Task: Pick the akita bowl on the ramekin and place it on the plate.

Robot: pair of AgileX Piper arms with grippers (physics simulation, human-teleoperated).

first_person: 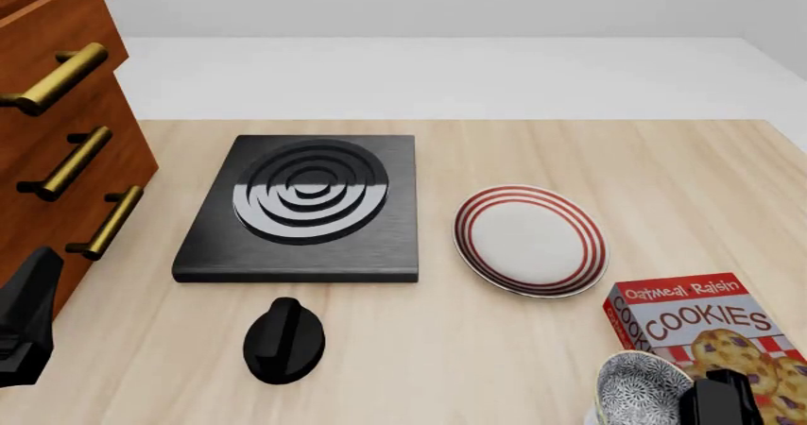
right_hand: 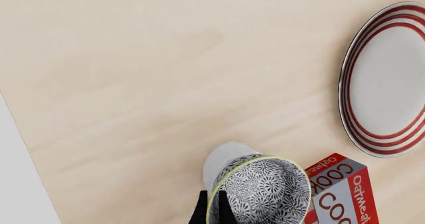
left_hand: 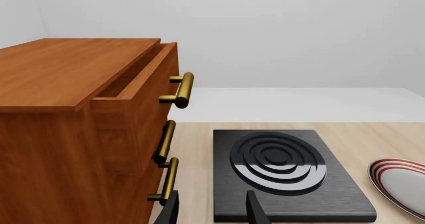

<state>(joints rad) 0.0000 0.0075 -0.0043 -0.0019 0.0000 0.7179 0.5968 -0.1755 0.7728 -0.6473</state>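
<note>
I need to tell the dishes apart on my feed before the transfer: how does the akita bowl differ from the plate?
The akita bowl is deep, with a dense black-and-white pattern inside; the plate is shallow, plain white in the middle with red rings at its rim. The bowl is narrower than the plate. The bowl sits on the white ramekin, at the right end effector; the plate lies directly on the table. Both are round.

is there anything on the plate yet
No, the plate lies bare in the front view, and the akita bowl is apart from it near the cookie box.
</note>
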